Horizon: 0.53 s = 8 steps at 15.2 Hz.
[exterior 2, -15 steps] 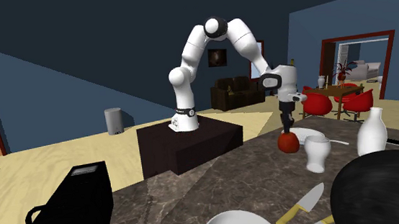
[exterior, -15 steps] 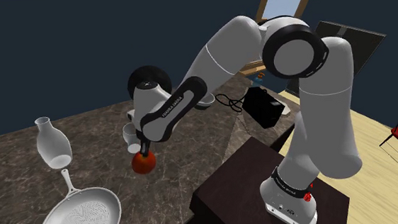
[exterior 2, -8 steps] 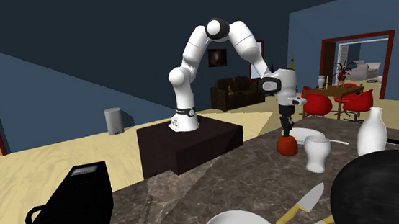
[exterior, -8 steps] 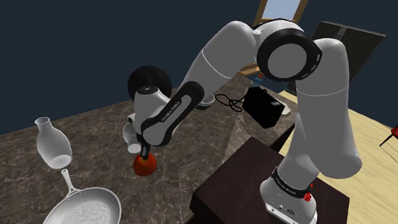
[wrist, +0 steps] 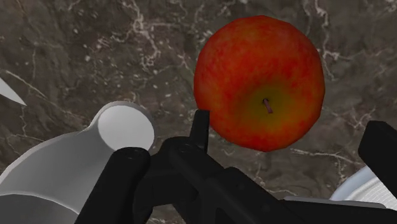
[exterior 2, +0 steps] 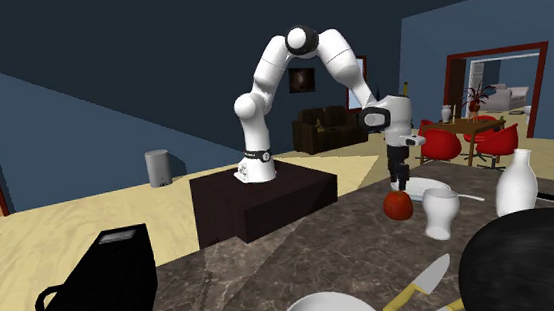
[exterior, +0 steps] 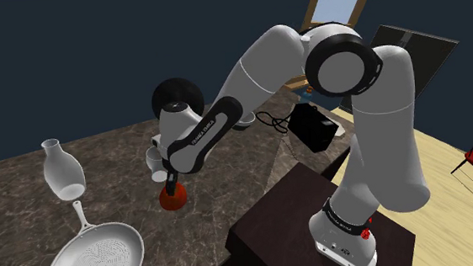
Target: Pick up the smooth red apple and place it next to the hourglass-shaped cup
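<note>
Shoulder view: red apple sits on the dark marbled surface, just beside the white hourglass cup, w/ the end effector pointing straight down right over it. That is prob. the drop spot, since the task wants apple next to cup. 2nd exterior view: apple looks to rest on the surface near the cup, not touching it. The end effector hangs vertical above the apple, so a straight lift would clear it w/o nudging it. Wrist view: end effector is released. One of the fingers sits at the apple's edge, the other stands apart from it, so nothing is clamped. Cup is close by the apple, its rim up. Judgement: placement looks basically done; what remains is to retreat upward w/o knocking the apple, which is round and could roll.
</note>
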Each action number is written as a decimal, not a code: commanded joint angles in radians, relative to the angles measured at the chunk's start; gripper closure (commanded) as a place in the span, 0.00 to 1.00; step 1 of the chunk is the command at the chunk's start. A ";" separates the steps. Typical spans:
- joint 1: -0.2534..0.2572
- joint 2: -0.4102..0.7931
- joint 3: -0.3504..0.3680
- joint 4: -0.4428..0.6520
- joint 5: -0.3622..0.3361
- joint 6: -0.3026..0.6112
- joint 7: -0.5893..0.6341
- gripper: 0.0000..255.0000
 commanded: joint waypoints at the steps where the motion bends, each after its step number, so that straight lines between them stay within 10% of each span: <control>1: 0.000 0.000 0.000 0.000 0.000 0.000 0.000 0.00; 8: 0.011 -0.114 -0.015 -0.023 -0.018 -0.091 0.013 0.00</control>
